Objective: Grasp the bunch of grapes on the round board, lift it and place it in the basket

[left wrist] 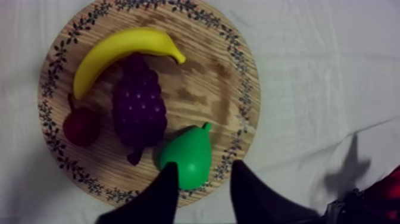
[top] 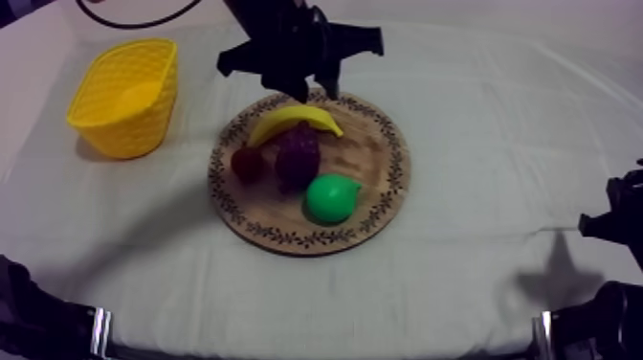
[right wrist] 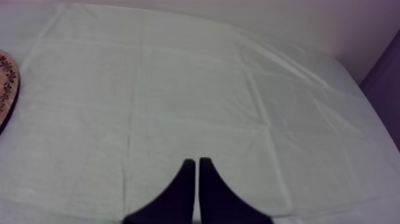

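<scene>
Desk under a creased grey-white cloth point(top: 498, 134); fold lines cross it, and dark shadows lie on it at the right. A round wooden board with a patterned rim point(top: 375, 163) sits mid-desk. The purple bunch of grapes point(top: 298, 153) lies on the board between a yellow banana point(top: 292, 120) and a green pear point(top: 332, 198), with a small red fruit point(top: 248, 163) just beside it. The yellow woven basket point(top: 115, 129) stands well apart at the left. Left jaws released, hanging above the board. Right jaws clenched on nothing, over bare cloth.
</scene>
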`<action>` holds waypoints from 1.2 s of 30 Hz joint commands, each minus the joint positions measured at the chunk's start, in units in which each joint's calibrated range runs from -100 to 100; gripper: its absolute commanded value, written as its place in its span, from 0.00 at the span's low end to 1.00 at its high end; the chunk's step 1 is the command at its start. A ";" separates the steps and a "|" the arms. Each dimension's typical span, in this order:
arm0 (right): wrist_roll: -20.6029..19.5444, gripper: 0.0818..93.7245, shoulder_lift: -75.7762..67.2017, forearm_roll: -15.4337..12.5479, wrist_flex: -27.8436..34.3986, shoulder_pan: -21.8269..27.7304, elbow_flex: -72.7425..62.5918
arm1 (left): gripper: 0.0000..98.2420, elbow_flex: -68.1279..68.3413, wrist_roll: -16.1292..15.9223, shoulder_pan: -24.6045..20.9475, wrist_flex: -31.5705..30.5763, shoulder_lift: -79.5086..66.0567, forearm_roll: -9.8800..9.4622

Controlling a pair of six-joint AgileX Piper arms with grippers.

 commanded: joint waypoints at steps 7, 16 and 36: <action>0.00 0.00 -0.02 -0.01 -0.03 0.00 -0.05 | 0.79 0.59 -0.32 0.19 -0.35 -0.53 -0.29; 0.00 0.00 -0.02 -0.01 -0.03 0.00 -0.05 | 0.89 1.62 -1.51 -0.88 -0.88 1.96 -0.02; 0.00 0.00 -0.02 -0.01 -0.03 0.00 -0.05 | 0.93 -3.25 -3.50 -3.97 2.47 17.09 1.53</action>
